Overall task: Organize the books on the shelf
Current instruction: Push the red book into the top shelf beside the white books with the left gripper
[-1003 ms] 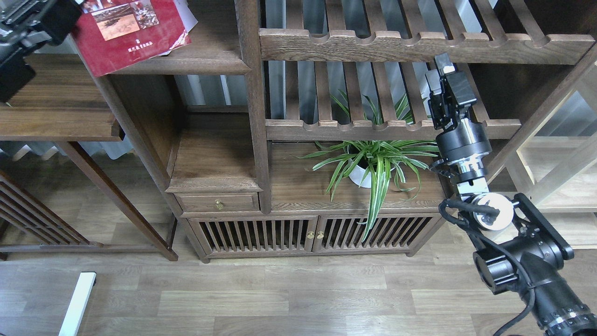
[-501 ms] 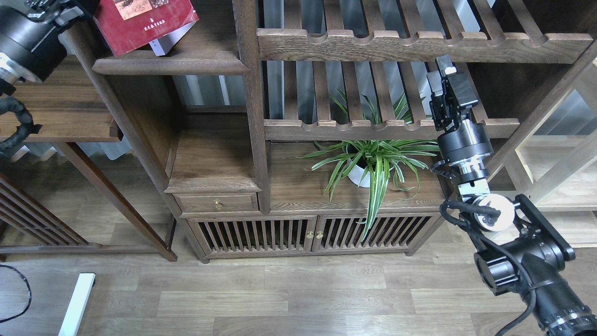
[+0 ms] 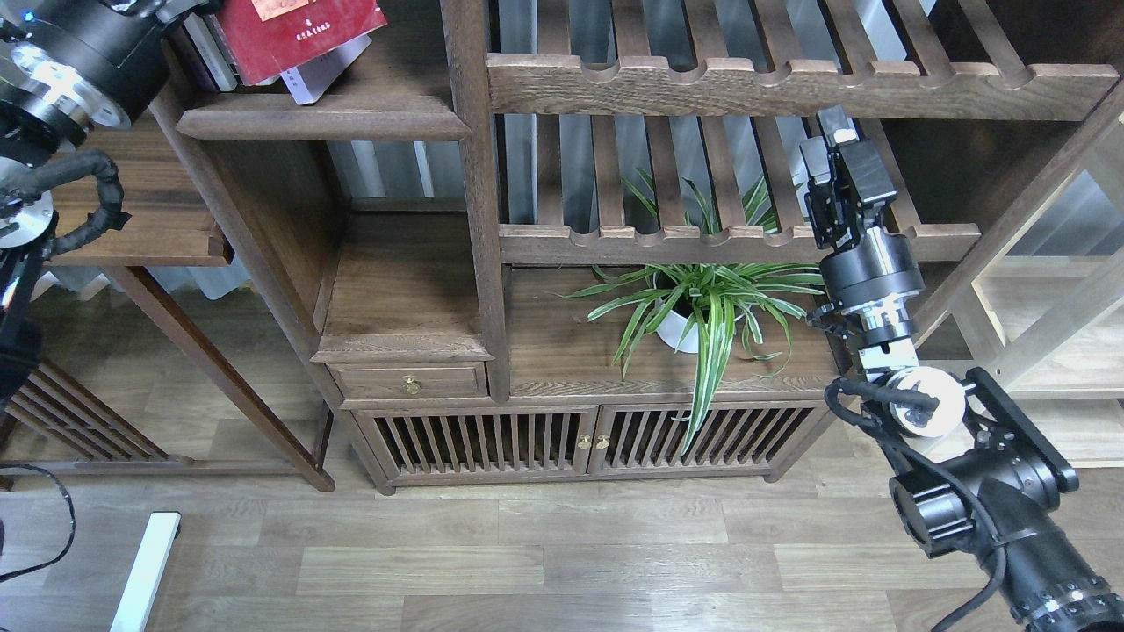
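A red book lies on the dark-brown shelf at the top left, cut off by the top of the view. Under its right corner a pale book sticks out. To its left the pale page edges of another book show. My left arm's wrist is at the top left, and its gripper reaches the red book's left side at the frame edge, fingers hidden. My right gripper points up in front of the slatted shelves, holding nothing I can see; whether its fingers are open or closed cannot be told.
A potted spider plant stands on the low cabinet top left of my right arm. Slatted shelves with notched rails fill the upper right. A side table is at the left, and a drawer and slatted doors are below.
The red book has moved further back onto the shelf. My left arm has swung forward and to the right with it. The right arm has barely moved.
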